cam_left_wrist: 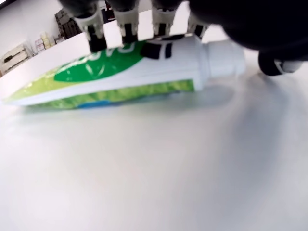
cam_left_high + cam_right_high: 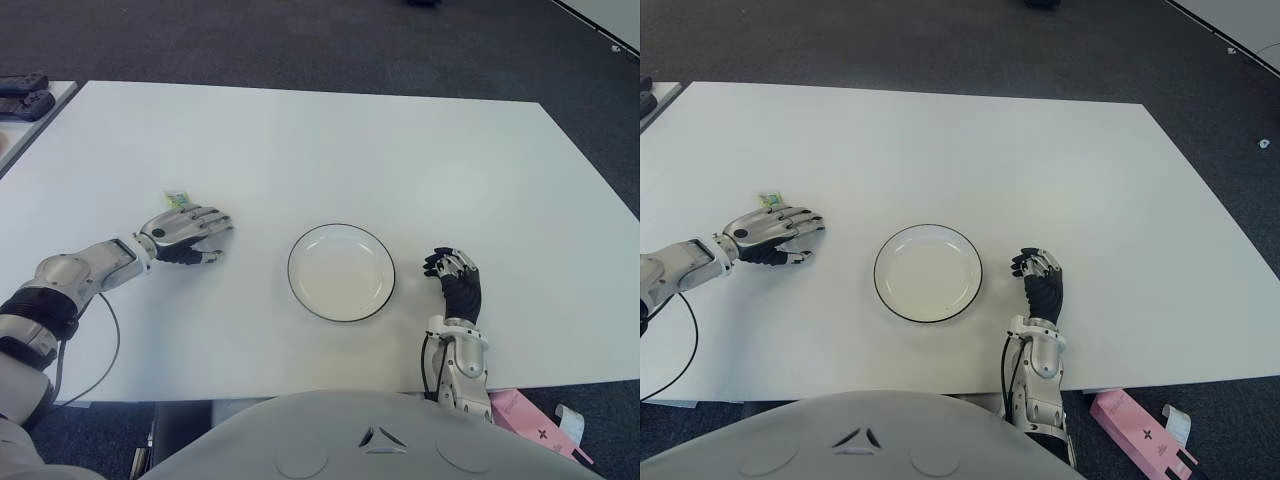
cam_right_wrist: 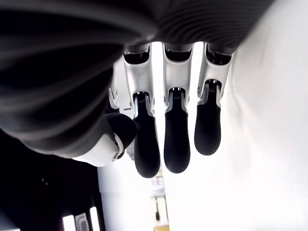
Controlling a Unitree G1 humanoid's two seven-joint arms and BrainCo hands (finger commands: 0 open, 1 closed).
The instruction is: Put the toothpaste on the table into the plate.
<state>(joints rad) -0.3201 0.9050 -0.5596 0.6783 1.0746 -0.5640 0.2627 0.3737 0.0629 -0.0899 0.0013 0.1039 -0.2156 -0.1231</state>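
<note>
While the left hand (image 2: 186, 233) lies over the toothpaste (image 1: 120, 72) at the left of the frame in the eye views, the tube is flat on the white table (image 2: 400, 160), with only its green crimped tail (image 2: 177, 199) poking out above the knuckles. From the left wrist camera, the tube shows as white with a green band and a white cap (image 1: 224, 58); the fingertips (image 1: 126, 26) come down on its upper side and touch it, yet its underside sits on the tabletop and the fingers are not wrapped round it. They are spread over the tube rather than clamped on it.

At the centre of the frame, slightly low, sits the plate (image 2: 305, 292), white with a thin dark rim, well apart from the tube and to the right of the left hand. Nothing lies in it.

Just right of the plate, the right hand (image 2: 455, 280) shows near the table's near edge, apart from the rim. Its own wrist camera shows the dark fingers (image 3: 176, 144) side by side, loosely bent, with the thumb tucked beside them and nothing between them.

At the lower right corner of the frame, a pink box (image 2: 1140, 435) lies on the dark carpet (image 2: 300, 40) below the table edge.
</note>
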